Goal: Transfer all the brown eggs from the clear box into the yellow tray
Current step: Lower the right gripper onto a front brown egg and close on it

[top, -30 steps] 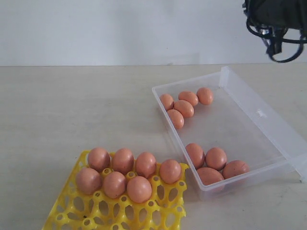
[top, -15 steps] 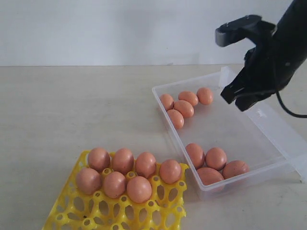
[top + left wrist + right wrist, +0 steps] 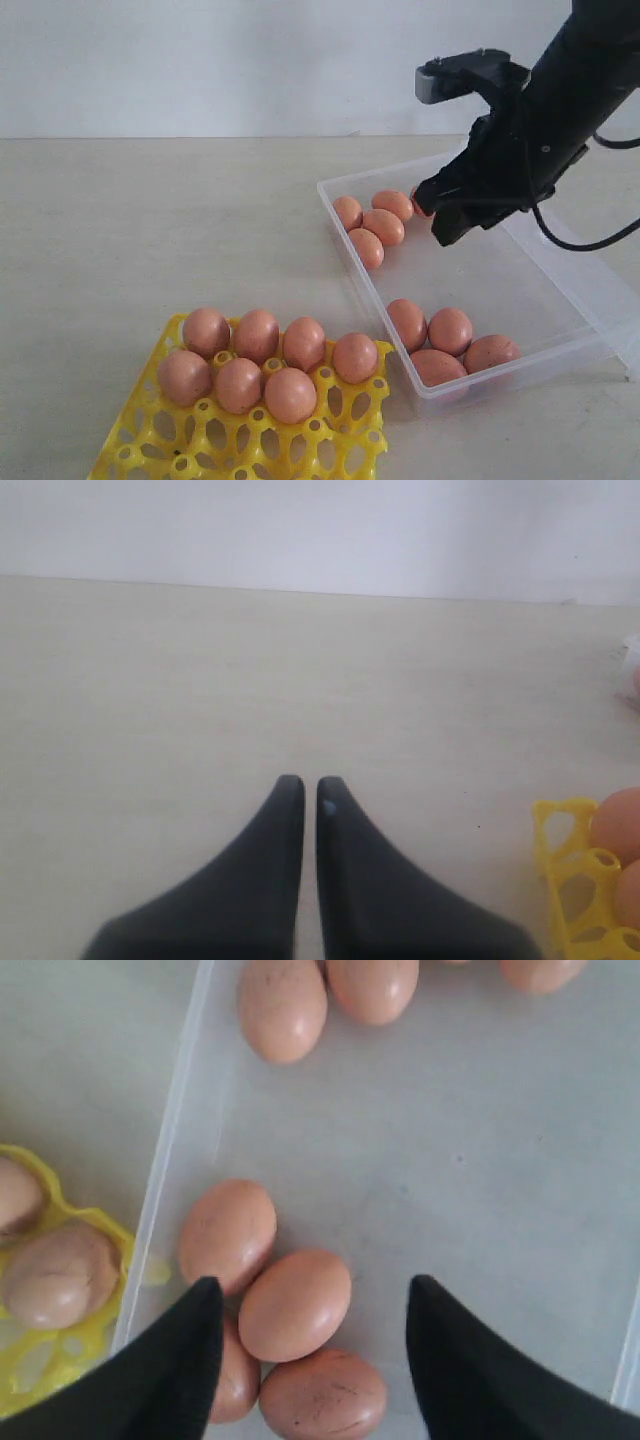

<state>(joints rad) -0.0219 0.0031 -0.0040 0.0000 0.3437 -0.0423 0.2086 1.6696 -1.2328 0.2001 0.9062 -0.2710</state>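
Pale desk (image 3: 150, 230) under a white wall (image 3: 200, 60): nearest the camera, the yellow tray (image 3: 345, 450) sits just beside the clear box's (image 3: 560, 270) near corner, with seven brown eggs (image 3: 290, 395) seated in its cells. Inside the box, four eggs cluster at the near end and at least four more at the far end. The right gripper (image 3: 314, 1282) hangs over the box's middle, jaws spread and empty, framing an egg of the near cluster. The left gripper (image 3: 303, 785), jaws pressed nearly together on nothing, idles over bare desk well apart from the box. The step in hand looks like a reach for another egg. Next would come a descent onto one egg and a soft closing that spares its neighbours.
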